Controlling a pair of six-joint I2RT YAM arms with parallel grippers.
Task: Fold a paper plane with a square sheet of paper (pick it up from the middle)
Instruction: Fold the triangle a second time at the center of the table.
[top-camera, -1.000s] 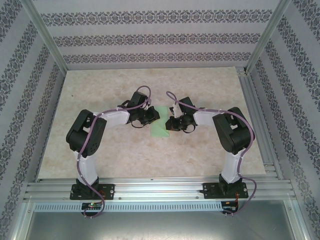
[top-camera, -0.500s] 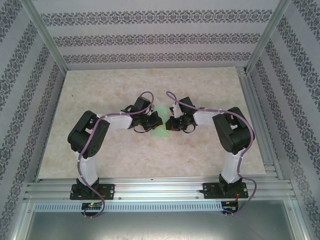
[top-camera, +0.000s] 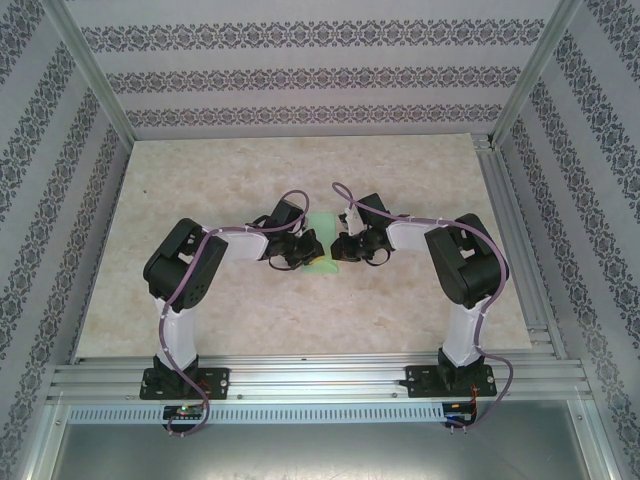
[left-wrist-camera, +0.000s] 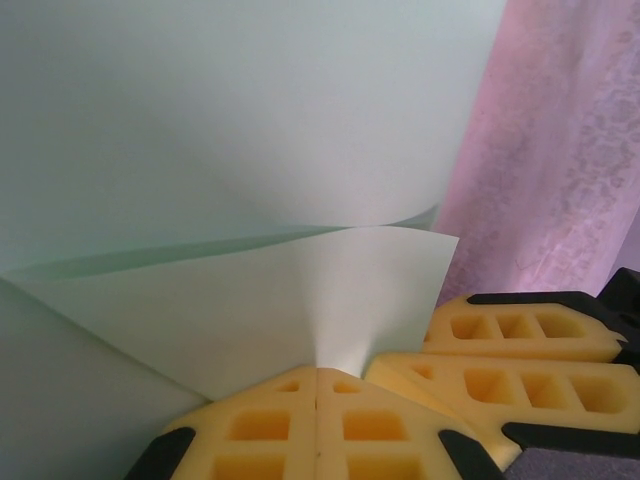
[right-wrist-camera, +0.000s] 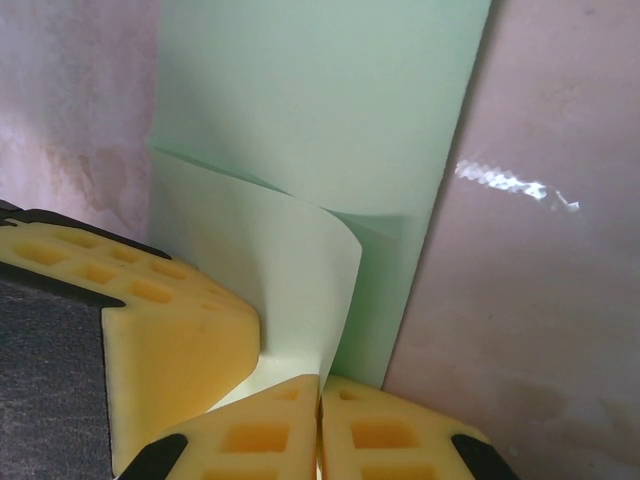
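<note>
The light-green square sheet of paper (top-camera: 321, 224) lies mid-table between both grippers, with one flap curled up off the rest. My left gripper (top-camera: 305, 250) is shut on the raised flap (left-wrist-camera: 300, 300), its yellow pads (left-wrist-camera: 255, 430) pressed together at the paper's edge. From the other side my right gripper (top-camera: 344, 246) is shut on the same flap (right-wrist-camera: 290, 270), pads (right-wrist-camera: 385, 435) meeting around it. The two grippers sit almost touching: the right one's fingers (left-wrist-camera: 520, 375) show in the left wrist view, and a left finger (right-wrist-camera: 170, 340) shows in the right wrist view. The paper plane is not finished yet.
The table (top-camera: 220, 180) has a pale marbled top, and patterned walls stand on three sides. An aluminium rail (top-camera: 320, 380) carrying both arm bases runs along the near edge. Open tabletop (top-camera: 430, 170) lies behind the grippers.
My left arm has moved slightly down and toward the near edge, over the paper, close beside the right gripper. Less green paper shows from above. The right arm has held still.
</note>
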